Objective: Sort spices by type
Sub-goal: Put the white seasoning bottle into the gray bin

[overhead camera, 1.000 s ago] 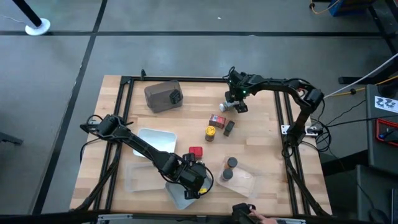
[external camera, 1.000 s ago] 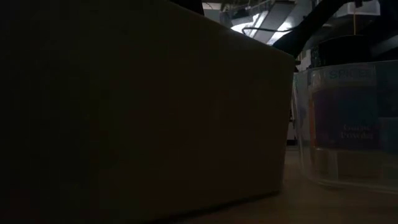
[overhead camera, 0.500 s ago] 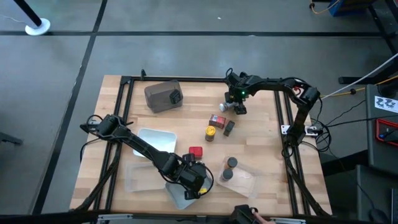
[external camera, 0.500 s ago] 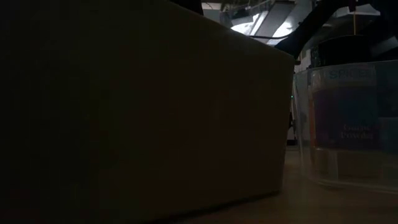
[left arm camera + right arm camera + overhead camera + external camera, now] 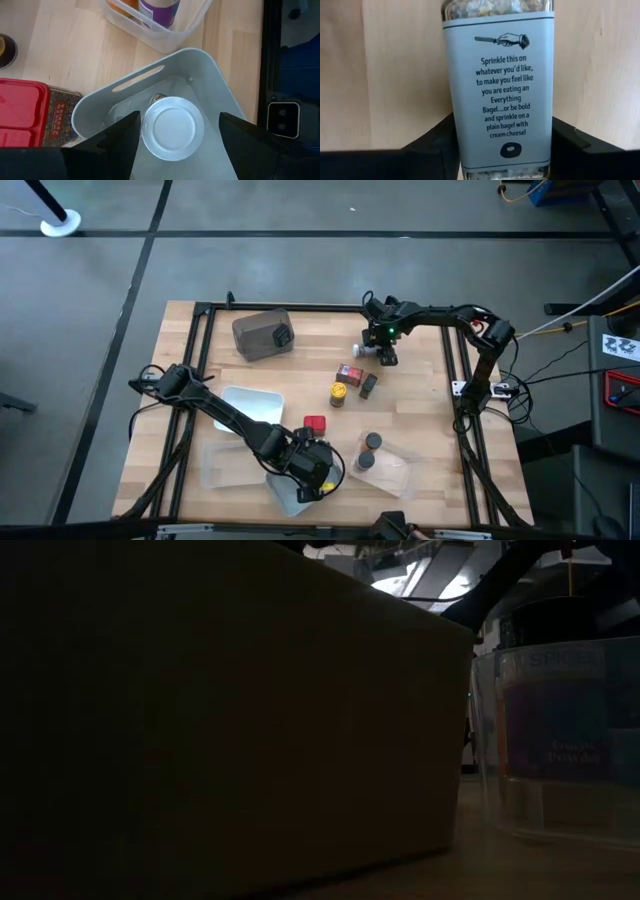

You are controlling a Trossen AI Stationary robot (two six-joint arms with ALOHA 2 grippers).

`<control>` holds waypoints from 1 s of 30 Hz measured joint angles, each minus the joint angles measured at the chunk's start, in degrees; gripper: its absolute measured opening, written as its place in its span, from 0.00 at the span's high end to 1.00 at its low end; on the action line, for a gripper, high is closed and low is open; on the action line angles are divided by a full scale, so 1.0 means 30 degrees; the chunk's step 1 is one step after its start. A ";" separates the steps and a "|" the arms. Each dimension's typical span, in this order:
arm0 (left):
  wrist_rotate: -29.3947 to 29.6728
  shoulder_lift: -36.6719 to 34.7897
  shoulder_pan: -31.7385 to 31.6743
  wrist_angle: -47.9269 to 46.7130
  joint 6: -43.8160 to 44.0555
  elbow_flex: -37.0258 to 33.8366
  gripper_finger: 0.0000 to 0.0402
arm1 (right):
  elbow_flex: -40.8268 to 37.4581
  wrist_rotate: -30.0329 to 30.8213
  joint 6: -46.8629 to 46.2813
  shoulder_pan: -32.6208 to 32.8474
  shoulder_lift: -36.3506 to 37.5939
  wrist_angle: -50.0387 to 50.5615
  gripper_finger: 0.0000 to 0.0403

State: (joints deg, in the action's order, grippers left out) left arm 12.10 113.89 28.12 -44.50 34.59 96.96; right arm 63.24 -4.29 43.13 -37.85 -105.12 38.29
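Your left gripper [image 5: 172,131] sits spread wide over the grey tray [image 5: 210,75], with a white-lidded jar [image 5: 172,129] right between the fingers — not gripped. Just past it lies a red box [image 5: 315,424]. Farther off, your right gripper [image 5: 380,350] is clamped on a seasoning jar [image 5: 497,85] — a yellow-lidded jar [image 5: 339,394] stands nearby.

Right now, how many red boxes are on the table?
2. One red box lies mid-table, beside the yellow-lidded jar. The second red box sits right next to the grey tray. Others could be hidden from view.
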 joint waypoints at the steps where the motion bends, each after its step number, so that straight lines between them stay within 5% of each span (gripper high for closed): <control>1: 0.0000 0.0000 -0.0003 -0.0025 -0.0011 0.0097 0.37 | 0.0000 0.0022 -0.0192 0.0000 0.0036 0.0160 0.50; 15: 0.0022 0.0000 -0.0913 -0.0844 -0.2107 0.2130 0.37 | -0.0066 0.0204 -0.0960 0.0000 0.2219 0.2358 0.50; 30: 0.0051 0.0000 -0.4916 -0.1339 -0.4271 0.2697 0.37 | -0.0044 -0.1222 -0.2555 0.0000 0.8696 0.3355 0.49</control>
State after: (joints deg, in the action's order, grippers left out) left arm 12.25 113.89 13.37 -48.51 21.78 105.06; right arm 63.11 -7.95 35.46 -37.85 -79.04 48.36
